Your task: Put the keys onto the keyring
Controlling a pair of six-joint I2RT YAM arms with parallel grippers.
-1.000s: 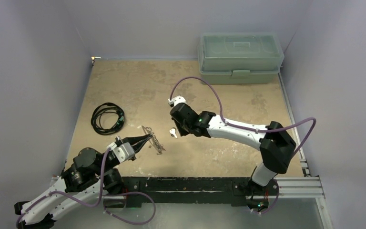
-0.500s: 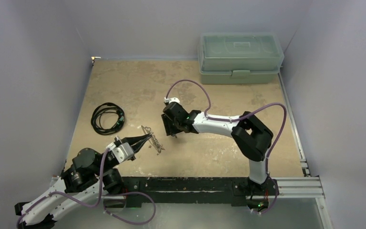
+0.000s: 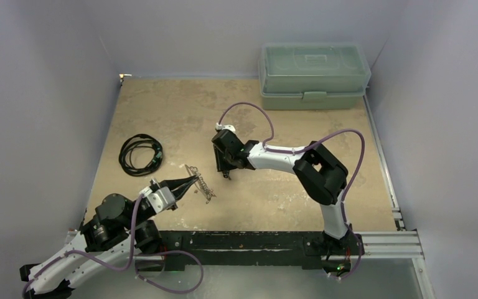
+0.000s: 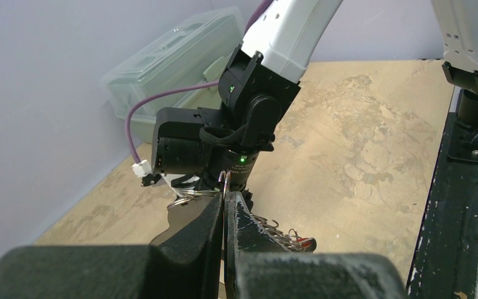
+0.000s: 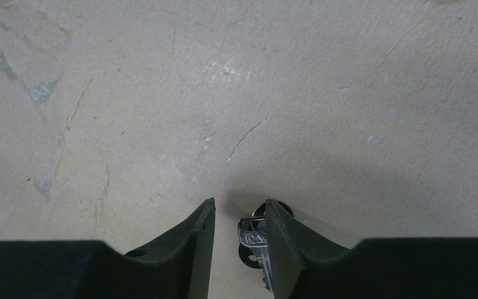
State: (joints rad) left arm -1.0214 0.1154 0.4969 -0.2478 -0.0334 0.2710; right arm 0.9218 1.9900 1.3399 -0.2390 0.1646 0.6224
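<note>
Looking at a pick not yet made. On the left, pinching the keyring [image 3: 202, 184] by its edge in the left gripper [image 3: 185, 183], with fingers pressed together on the thin metal and the plate pointed toward the middle of the table [image 3: 274, 199]; well clear of the surface. Showing a red-headed key [image 4: 303, 242] among the small loops at the far end. On the right, hanging the right gripper [image 3: 225, 169] low over the table just beside the keyring, with fingers spread and closed on nothing. From the right wrist, straddling a small silvery key [image 5: 254, 240] lying flat, hard against the inner face of one finger and apart from the other. Probably about to close and lift. Risky in several ways. Closing off-centre like this could shove the key sideways or tip it over instead of trapping it. Being so thin on a hard surface, could slide under the pads or squirt out at first contact. Pressing lower to catch it could scrape fingertips on the table. Gripping over the head could cover the hole needed for threading. Working this near the keyring could also bump it and twist it in so slim a pinch.
</note>
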